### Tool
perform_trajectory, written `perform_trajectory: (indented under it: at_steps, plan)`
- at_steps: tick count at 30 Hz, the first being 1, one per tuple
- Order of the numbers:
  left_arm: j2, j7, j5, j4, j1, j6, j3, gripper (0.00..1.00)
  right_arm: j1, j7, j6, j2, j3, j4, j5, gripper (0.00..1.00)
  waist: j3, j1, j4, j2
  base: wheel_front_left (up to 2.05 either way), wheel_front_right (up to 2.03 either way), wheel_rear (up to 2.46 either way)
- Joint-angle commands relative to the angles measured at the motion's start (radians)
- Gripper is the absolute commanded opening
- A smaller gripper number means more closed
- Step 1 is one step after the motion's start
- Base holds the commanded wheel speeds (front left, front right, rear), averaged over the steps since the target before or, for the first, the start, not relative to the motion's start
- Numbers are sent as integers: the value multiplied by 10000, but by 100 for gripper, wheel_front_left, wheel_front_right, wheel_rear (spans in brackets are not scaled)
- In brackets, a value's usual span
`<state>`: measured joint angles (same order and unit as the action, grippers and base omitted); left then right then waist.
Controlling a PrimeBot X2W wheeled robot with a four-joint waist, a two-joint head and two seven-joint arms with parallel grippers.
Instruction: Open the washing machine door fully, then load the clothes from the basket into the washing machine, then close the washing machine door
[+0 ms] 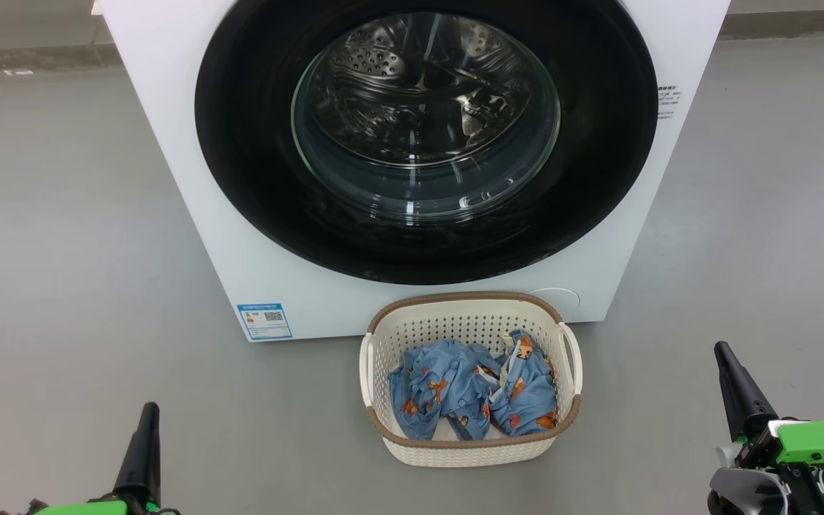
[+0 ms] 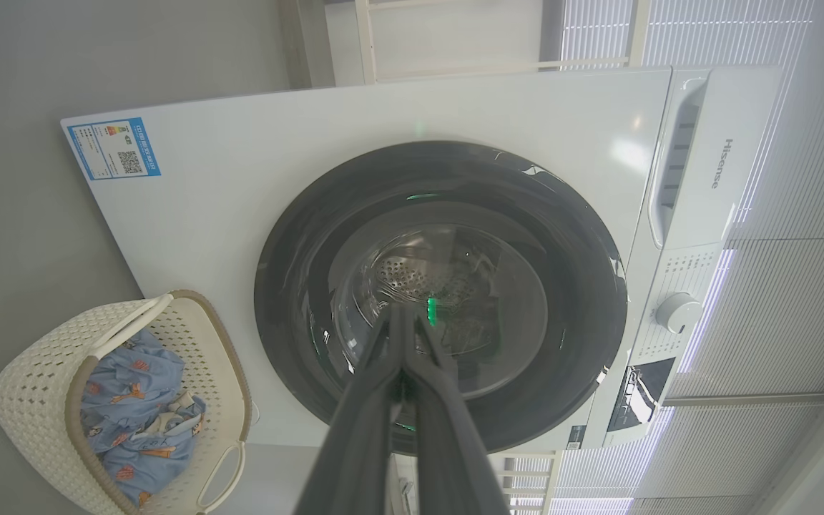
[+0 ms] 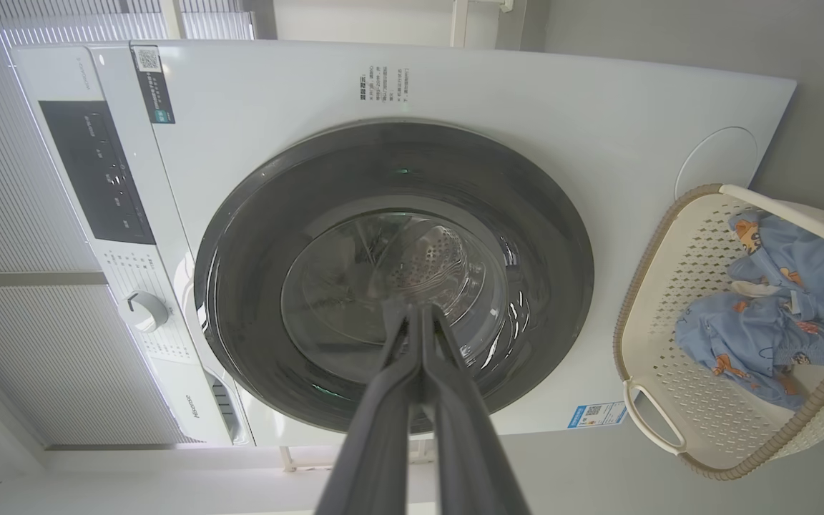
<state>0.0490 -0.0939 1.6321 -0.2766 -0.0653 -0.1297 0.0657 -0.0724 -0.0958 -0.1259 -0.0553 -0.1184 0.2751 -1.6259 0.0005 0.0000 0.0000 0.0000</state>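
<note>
left gripper (image 1: 146,422): two dark fingers pressed together, holding nothing; low at lower left of the head view, over bare floor (image 1: 61,250), well apart from everything.
right gripper (image 1: 730,368): fingers pressed together too, empty; lower right, well apart from basket and machine.
clothes (image 1: 455,390): two light-blue printed garments, crumpled, touching each other, inside the basket, nothing over the rim.
basket (image 1: 455,297): cream perforated, brown rim, on the floor just in front of the machine, below the door's lower edge, slightly right of centre.
washing machine door (image 1: 240,143): round glossy black, lies flush with the front, looks fully shut; steel drum (image 1: 412,64) seen through the glass window (image 1: 426,121), looks empty.
washing machine (image 1: 169,143): white front loader, blue label sticker (image 1: 264,321) at its lower left corner.
step (judged): nothing started; door opening comes first.
risk 1: no handle or recess visible on the door, so the opening side cannot be told; a pull at the hinge side does nothing, and fingers on the glossy rim likely slip.
risk 2: pressed-together fingers cannot hook an edge; they need to part or wedge in first.
risk 3: basket sits close beneath the door; an arm coming in low could shove or tip it.
risk 4: garments are bunched together; lifting one may drag the other over the rim onto the floor.
risk 5: a door left part open narrows the mouth, so cloth could catch there.
</note>
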Motion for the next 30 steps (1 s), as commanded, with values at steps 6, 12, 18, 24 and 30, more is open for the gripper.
perform_trajectory:
  at_steps: [6, 12, 18, 24, 30]
  plan:
    - [0, 1, -1, -1, 0, 0, 4, 100, 0, 0, 0, 10, -29, 1, 2, 100, 0, 0, 0, 0, 0, 0, 0]
    - [-110, 83, -40, -275, 245, 0, -28, 100, 200, 69, -1, 151, 10, 341, 7, 100, 13, 2, 4, 0, 0, 0, 0]
    - [-83, 255, -180, -134, 254, -1, -80, 100, 185, 248, -3, 138, 86, 291, 153, 100, -3, 8, 30, 0, 0, 0, 0]
    - [-25, 429, -397, 42, 258, -1, -141, 100, 146, 426, -6, 92, 182, 246, 520, 100, 12, 1, 52, 0, 0, 0, 0]
    - [46, 599, -892, 193, 270, -2, -202, 100, 120, 597, -8, 64, 254, 181, 1180, 100, 10, 1, 77, 0, 0, 0, 0]
